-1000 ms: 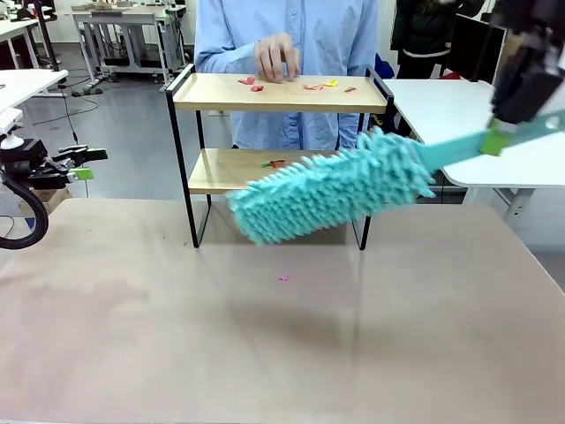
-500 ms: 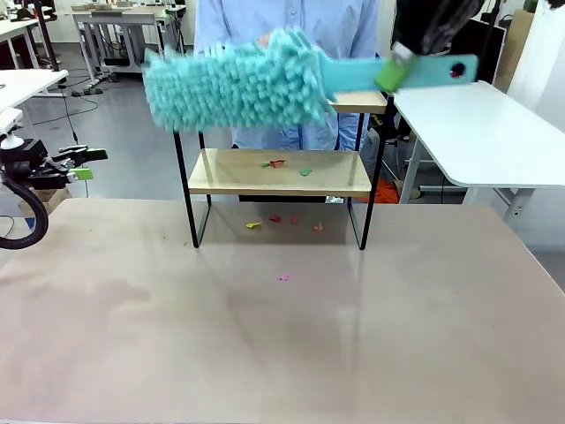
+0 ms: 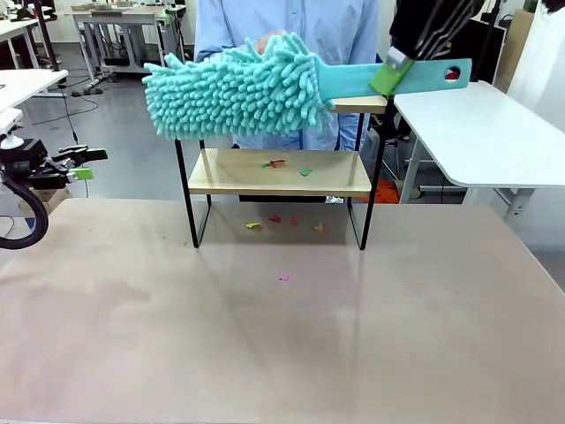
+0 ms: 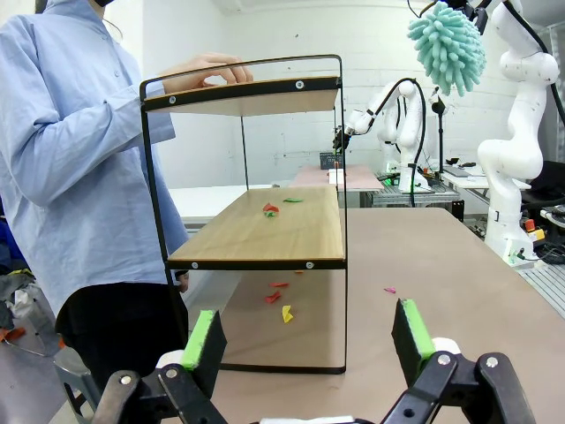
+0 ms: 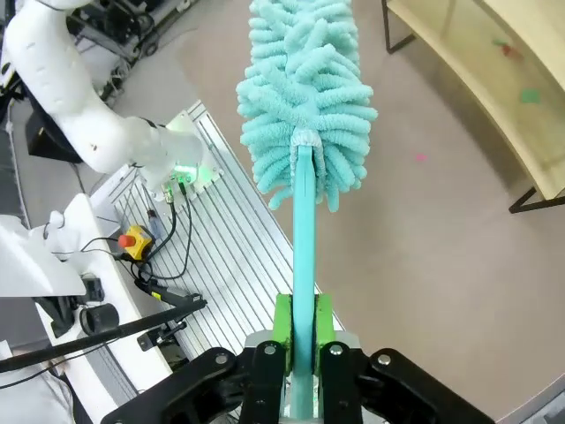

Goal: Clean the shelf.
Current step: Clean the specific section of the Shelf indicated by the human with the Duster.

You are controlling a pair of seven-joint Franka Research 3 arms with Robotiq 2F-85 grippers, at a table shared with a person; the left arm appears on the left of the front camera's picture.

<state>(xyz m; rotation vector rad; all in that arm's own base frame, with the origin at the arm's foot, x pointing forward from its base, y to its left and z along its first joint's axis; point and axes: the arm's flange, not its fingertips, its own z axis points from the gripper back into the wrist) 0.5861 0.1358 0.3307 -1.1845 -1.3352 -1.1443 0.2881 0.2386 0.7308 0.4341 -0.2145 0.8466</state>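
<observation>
- Before sweeping the upper board: you have the duster [image 3: 238, 93] in the air, higher than the top of the shelf [image 3: 229, 174] and well out in front of it. Its fluffy head touches no board, only hiding part of the upper one from the front view, and its handle runs off to the shelf's right.
- Right claw [image 3: 391, 71]: clamped on the duster handle, a green pad on either side.
- Left claw [image 3: 81, 164]: jaws wide apart with nothing between them, well off to the shelf's left.
- Shelf: stands at the far side of the table [image 3: 265, 353]. A person's hand [image 4: 201, 71] rests on its top board.
- Litter: coloured scraps [image 3: 275, 163] on the lower board, loose bits [image 3: 284, 220] on the table under the shelf, and a pink speck [image 3: 284, 277] in front of it.
- Next move, by the look of it: you draw the head along the top board, keeping clear of the hand, then drop to the lower board.
- Writing: no brand, label or lettering can be read.
</observation>
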